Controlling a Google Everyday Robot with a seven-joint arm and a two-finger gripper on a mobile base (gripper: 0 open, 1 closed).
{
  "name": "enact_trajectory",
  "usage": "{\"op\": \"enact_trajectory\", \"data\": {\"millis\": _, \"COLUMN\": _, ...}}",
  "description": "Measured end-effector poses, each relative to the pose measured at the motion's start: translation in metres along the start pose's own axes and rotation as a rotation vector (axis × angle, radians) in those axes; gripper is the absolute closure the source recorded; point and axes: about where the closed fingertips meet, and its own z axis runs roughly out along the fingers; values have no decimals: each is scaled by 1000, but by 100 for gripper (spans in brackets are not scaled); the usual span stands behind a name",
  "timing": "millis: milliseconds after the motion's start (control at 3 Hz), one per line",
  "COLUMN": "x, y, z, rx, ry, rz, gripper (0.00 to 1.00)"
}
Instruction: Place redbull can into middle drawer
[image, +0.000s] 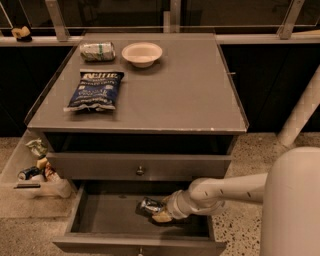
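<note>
The middle drawer (105, 220) is pulled open below the closed upper drawer (140, 166). My white arm reaches in from the right, and my gripper (156, 211) is low inside the drawer, right of its middle. The redbull can (148, 205) lies tilted at the gripper's tip, just above or on the grey drawer floor. Only its silver end and a little of its side show.
On the cabinet top (175, 95) lie a silver can with green stripes (97, 51), a white bowl (142, 53) and a blue chip bag (95, 90). A clear bin (30, 175) with snacks stands at the left on the floor. A white post (300, 112) rises at the right.
</note>
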Motion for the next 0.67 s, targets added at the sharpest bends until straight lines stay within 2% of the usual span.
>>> {"op": "enact_trajectory", "data": {"millis": 333, "x": 21, "y": -6, "z": 12, "rx": 4, "ry": 70, "rz": 45, "gripper": 100}}
{"op": "enact_trajectory", "data": {"millis": 667, "x": 24, "y": -8, "z": 12, "rx": 6, "ry": 79, "rz": 45, "gripper": 83}}
